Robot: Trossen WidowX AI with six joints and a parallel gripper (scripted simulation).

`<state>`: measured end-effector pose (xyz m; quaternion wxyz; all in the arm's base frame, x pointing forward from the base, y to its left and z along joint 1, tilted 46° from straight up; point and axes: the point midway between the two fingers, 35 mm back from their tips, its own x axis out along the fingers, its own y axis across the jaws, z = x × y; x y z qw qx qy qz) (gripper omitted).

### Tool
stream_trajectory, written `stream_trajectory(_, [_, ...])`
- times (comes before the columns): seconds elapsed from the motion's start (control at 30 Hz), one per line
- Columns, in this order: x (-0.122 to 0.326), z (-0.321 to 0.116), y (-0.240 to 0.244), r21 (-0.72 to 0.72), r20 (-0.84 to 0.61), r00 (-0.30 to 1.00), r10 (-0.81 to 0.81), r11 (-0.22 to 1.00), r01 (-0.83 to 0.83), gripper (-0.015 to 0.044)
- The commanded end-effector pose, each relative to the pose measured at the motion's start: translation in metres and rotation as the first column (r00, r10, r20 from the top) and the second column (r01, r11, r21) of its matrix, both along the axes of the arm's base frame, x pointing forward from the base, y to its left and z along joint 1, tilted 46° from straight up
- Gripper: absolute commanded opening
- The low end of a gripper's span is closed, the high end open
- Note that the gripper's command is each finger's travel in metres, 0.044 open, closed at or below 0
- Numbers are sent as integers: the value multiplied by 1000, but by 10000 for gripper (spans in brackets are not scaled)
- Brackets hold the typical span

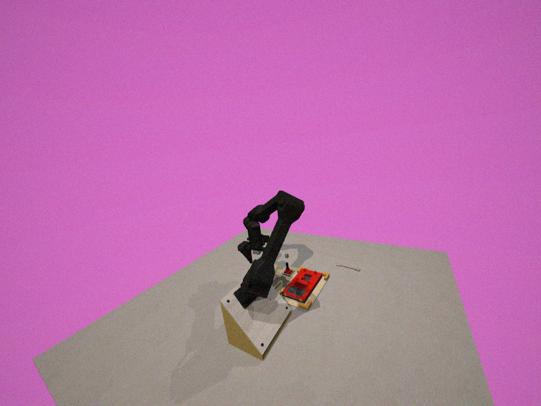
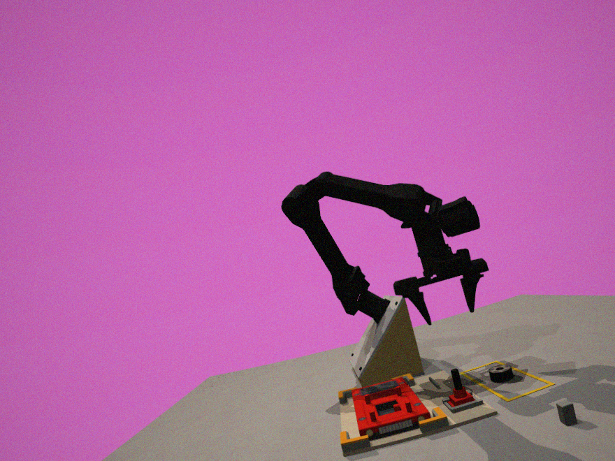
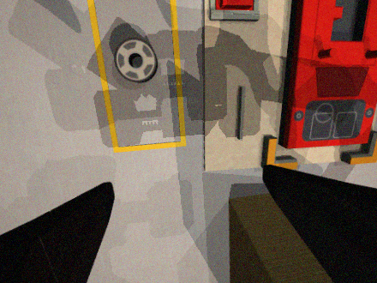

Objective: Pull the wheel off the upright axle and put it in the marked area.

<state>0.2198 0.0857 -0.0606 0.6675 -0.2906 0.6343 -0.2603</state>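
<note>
Because the wheel [image 2: 500, 373] [image 3: 136, 60] lies flat on the worktop [image 1: 393, 331] [image 2: 238, 406] [image 3: 141, 171], hub hole facing up, you can probably trust it to sit without rolling. It rests inside the yellow outline [image 2: 529, 391] [image 3: 182, 120], off the axle [image 2: 456, 379] [image 1: 287, 266], which stands bare and upright on its red foot. Your jaws [image 1: 251, 258] [image 2: 450, 318] are wide apart with nothing between them, raised above the worktop and well clear of the wheel, so the release looks done.

For edges, look at the wrist view: the wheel lies between the two long yellow sides, touching neither, with more room toward the near end line. The board [image 2: 481, 413] [image 3: 223, 150] with the red car body [image 2: 392, 404] [image 3: 330, 86] begins just beside the outline, and the post rises from that board, so you would do best to keep any sideways swing high. The small grey block [image 2: 566, 413] stands outside the outline. You likely need only hold off; dipping again could nudge the wheel toward a line.
</note>
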Motion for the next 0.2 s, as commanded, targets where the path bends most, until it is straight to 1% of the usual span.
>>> stream_trajectory(0.0, [-1, 0, 0, 3, 0, 1000, -7, 1000, 7, 440])
stream_trajectory(0.17, [-1, 0, 0, 3, 0, 1000, -7, 1000, 7, 440])
